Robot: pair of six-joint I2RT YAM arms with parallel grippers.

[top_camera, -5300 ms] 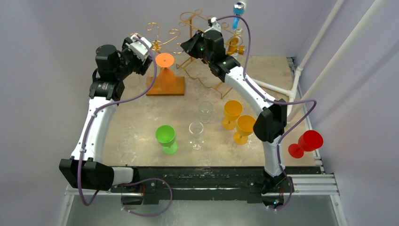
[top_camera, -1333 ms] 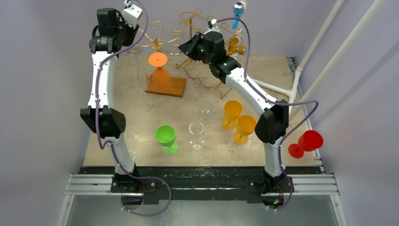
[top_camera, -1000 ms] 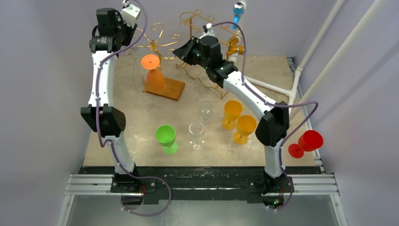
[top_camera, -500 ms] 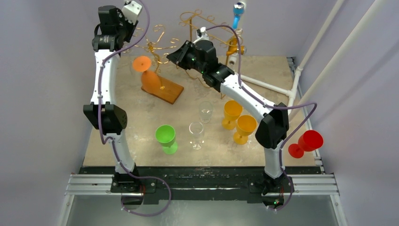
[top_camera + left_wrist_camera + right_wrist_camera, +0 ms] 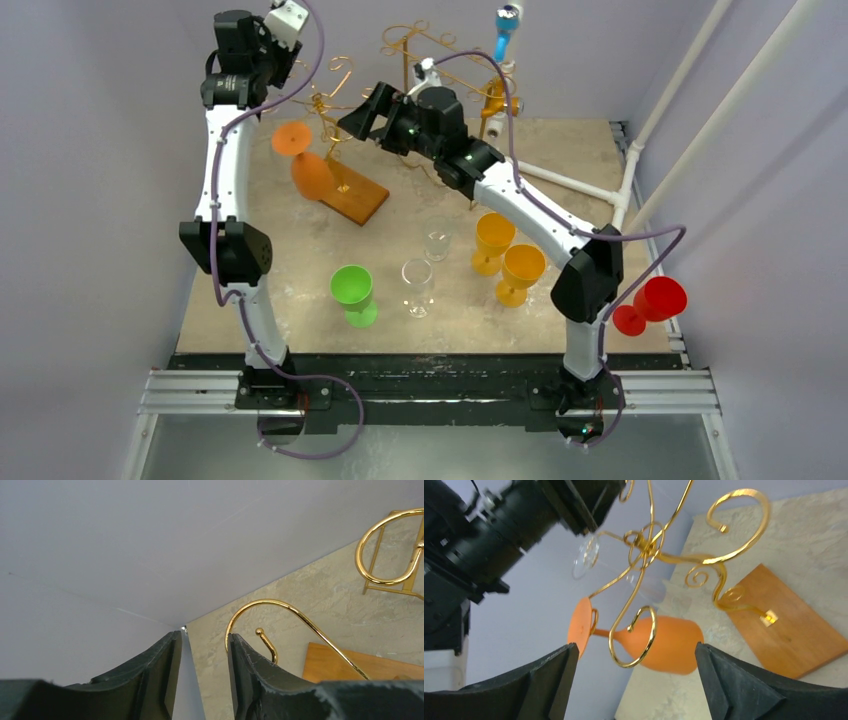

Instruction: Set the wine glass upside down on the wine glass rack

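While an empty green glass (image 5: pixel 352 288), clear glasses (image 5: pixel 417 280) and yellow glasses (image 5: pixel 522 268) stand upright on the near table (image 5: pixel 290 275), the orange wine glass (image 5: pixel 312 176) hangs slanted, bowl down, from the gold rack (image 5: pixel 336 92). The right gripper (image 5: pixel 639 685) gapes empty beside it. Farther back, the left gripper (image 5: pixel 205 645) is slightly parted, grasping nothing.

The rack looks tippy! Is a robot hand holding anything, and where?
Right gripper: jaws wide open, nothing held. Left gripper: gap seems empty beside a rack hook; cannot tell.
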